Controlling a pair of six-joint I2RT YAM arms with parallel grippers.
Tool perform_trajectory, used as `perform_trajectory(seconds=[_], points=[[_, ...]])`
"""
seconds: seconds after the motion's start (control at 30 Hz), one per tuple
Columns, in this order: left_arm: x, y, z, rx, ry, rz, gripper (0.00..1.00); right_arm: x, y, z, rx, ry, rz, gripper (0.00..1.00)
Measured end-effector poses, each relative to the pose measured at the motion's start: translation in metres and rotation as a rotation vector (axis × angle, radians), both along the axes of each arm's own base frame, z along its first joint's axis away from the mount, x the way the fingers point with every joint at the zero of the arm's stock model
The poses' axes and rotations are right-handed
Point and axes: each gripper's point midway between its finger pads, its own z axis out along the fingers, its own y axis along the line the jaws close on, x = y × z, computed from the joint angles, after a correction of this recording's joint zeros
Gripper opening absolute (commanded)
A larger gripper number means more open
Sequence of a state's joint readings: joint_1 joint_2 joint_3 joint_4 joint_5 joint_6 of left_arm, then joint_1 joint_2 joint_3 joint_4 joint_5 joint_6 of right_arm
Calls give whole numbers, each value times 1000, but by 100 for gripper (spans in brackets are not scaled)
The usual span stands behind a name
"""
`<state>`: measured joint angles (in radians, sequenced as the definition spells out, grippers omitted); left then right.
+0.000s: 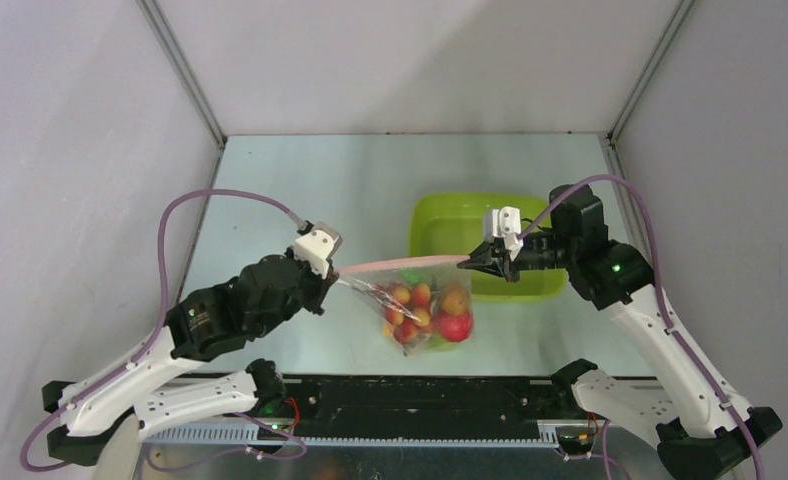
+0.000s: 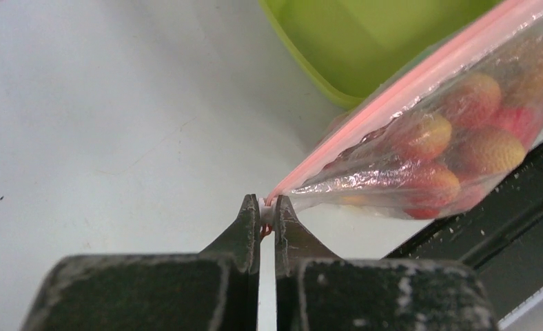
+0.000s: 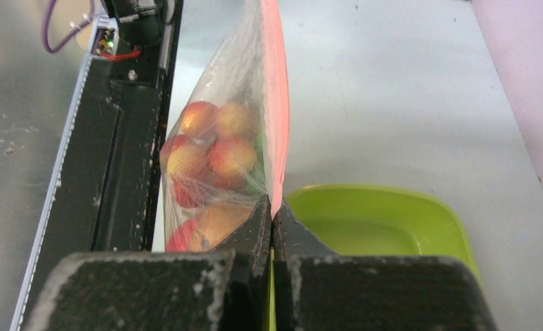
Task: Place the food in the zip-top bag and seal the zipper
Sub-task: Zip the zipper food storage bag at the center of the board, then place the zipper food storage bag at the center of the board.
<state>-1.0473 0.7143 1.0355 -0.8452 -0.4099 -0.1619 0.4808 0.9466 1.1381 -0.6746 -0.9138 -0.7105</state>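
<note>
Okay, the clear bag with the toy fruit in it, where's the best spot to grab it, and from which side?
Probably by the zipper, at its two ends, one gripper coming in from each side along the strip. That flat edge fits a pinch, and the food hangs below it in the zip-top bag, mouth up. The left gripper and right gripper hold exactly there.

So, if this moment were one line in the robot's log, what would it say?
left gripper: shut on zipper end | right gripper: shut on opposite end | zip-top bag: stretched between them | food: inside bag | seal: cannot tell
</note>
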Motion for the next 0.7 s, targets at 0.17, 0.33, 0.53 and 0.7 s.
perform_trajectory(seconds=[0.17, 0.33, 0.53, 0.7], points=[[12, 12, 14, -21, -49, 110, 0, 2, 13, -2, 80, 42, 27, 0], [29, 37, 33, -24, -104, 306, 0, 4, 43, -6, 116, 96, 66, 0], [48, 77, 33, 70, -157, 593, 0, 30, 95, -21, 139, 165, 15, 0], [70, 110, 17, 138, -112, 832, 0, 72, 127, -57, 138, 251, -111, 1]])
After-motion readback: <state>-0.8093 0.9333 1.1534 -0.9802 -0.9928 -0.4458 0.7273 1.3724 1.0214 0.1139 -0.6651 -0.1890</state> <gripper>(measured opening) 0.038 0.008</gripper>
